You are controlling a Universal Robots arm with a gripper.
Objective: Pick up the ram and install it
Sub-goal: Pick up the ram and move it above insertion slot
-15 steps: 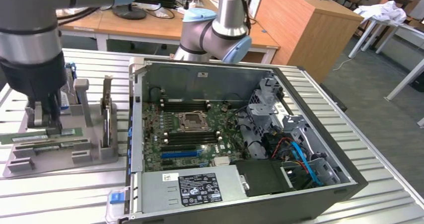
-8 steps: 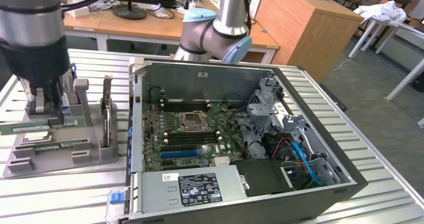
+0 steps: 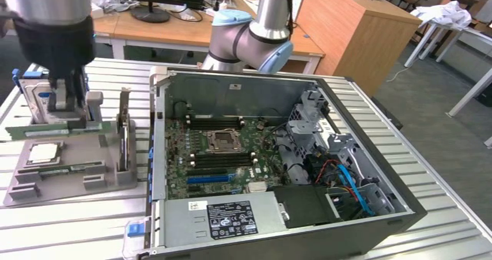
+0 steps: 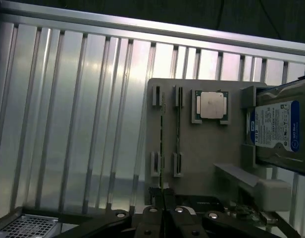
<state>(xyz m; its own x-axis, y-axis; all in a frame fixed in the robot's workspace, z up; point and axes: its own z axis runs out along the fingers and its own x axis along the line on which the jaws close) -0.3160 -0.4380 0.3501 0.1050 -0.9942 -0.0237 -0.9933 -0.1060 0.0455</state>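
The ram [image 3: 38, 132] is a long thin green stick, level, hanging a little above the grey parts holder [image 3: 69, 182] at the exterior view's left. My gripper [image 3: 65, 117] comes down on the stick's middle and is shut on it. In the wrist view the ram [image 4: 162, 148] is seen edge-on as a thin line running out from between my closed gripper [image 4: 165, 210] fingertips, over the holder [image 4: 202, 148]. The open computer case [image 3: 400, 214] lies to the exterior view's right, with the motherboard's dark memory slots [image 3: 219, 121] near its middle.
The holder also carries a second green stick [image 3: 77, 168] on edge, a square silver CPU [image 3: 42, 153], a blue-labelled hard drive [image 4: 279, 129] and an upright card [image 3: 123, 127]. All stand on a slatted metal table [image 3: 69, 231]. The arm's base [image 3: 250, 41] rises behind the case.
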